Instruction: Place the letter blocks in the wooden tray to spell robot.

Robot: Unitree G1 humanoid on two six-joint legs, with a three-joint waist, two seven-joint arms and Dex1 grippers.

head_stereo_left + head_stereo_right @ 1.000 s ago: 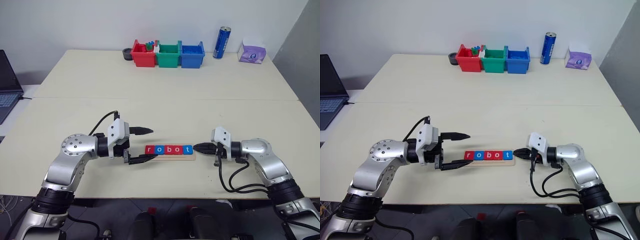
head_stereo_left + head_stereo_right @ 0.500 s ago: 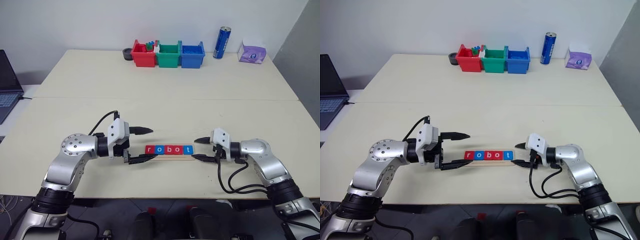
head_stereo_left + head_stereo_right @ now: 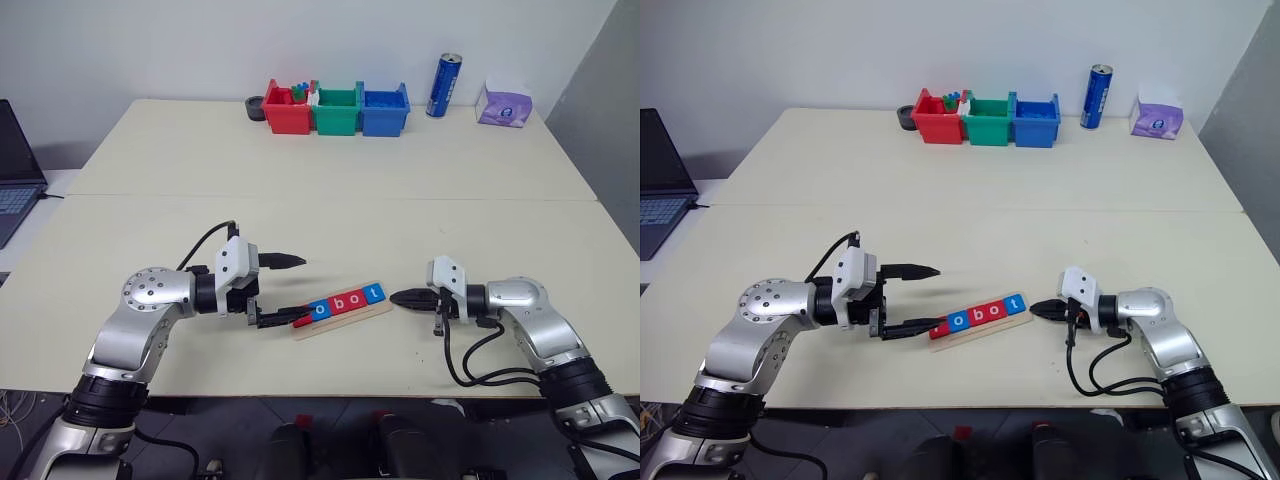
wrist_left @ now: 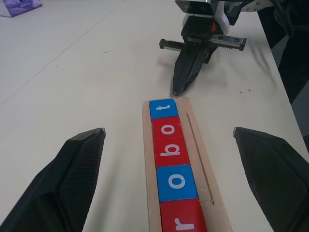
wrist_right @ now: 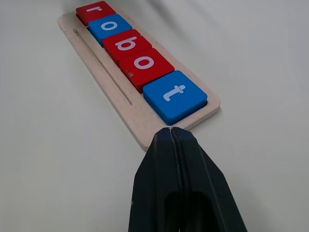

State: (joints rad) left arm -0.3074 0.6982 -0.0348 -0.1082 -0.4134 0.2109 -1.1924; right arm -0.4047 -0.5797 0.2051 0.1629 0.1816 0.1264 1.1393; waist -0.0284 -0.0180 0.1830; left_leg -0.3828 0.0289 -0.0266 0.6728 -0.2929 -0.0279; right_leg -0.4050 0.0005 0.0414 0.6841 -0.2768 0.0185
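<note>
Spelling: you see the letter blocks [image 3: 346, 299] lined up r, o, b, o, t in the wooden tray [image 3: 340, 315], red r, blue o, red b, red o, blue t.
Tray: it lies askew on the counter [image 3: 330, 215], between your two arms, its t end farther from you than its r end.
Left gripper [image 3: 298, 290]: your jaws stand wide open, one finger on each side of the tray's r end, gripping nothing.
Right gripper [image 3: 396, 297]: your jaws are closed on nothing, their tip just beside the tray's t end; contact is too close to tell.
Background: red, green and blue bins [image 3: 337, 108], a blue can [image 3: 444, 85].
</note>
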